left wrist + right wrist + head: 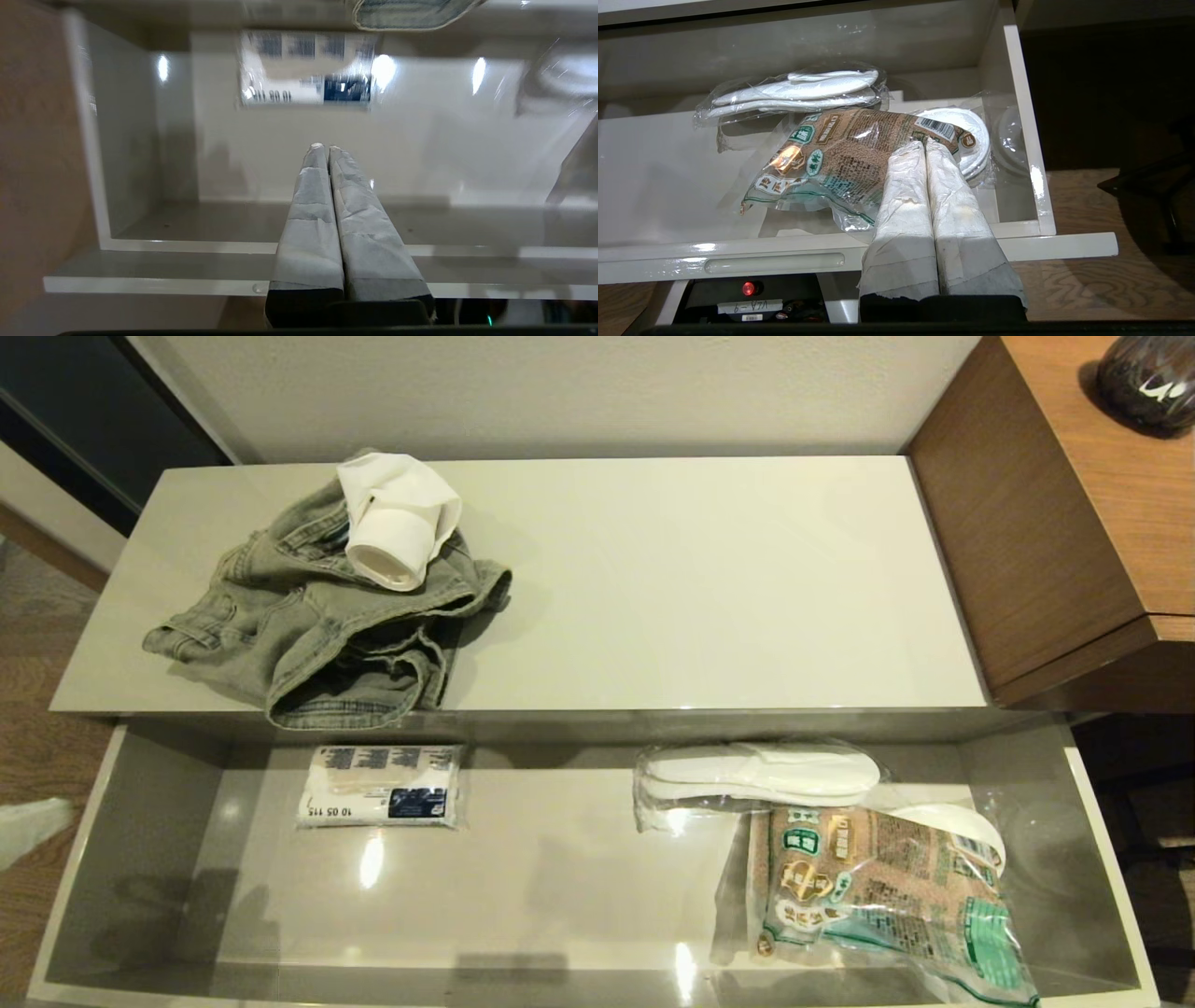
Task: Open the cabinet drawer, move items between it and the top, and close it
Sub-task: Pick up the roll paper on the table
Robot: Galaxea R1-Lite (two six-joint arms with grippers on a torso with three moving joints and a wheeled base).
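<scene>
The wide grey-beige drawer (140,821) stands pulled fully out below the cabinet's cream-white top (709,588). On the top's left part lies the crumpled grey-green denim garment (308,625), with the white paper roll (397,523) resting on it. Only the tip of my left gripper shows in the head view. My left gripper (323,148) is shut and empty, hovering over the drawer's front left portion. My right gripper (924,143) is also shut and empty, above the drawer's front right, over the printed packet (840,154). One front slot (775,262) of the drawer shows in the right wrist view.
Inside the drawer lie a white packet with blue print (381,786) at back left, white slippers in a clear bag (761,775) at back right, and the green-and-brown packet (878,887) in front of them. A brown wooden desk (1064,504) adjoins the cabinet's right end.
</scene>
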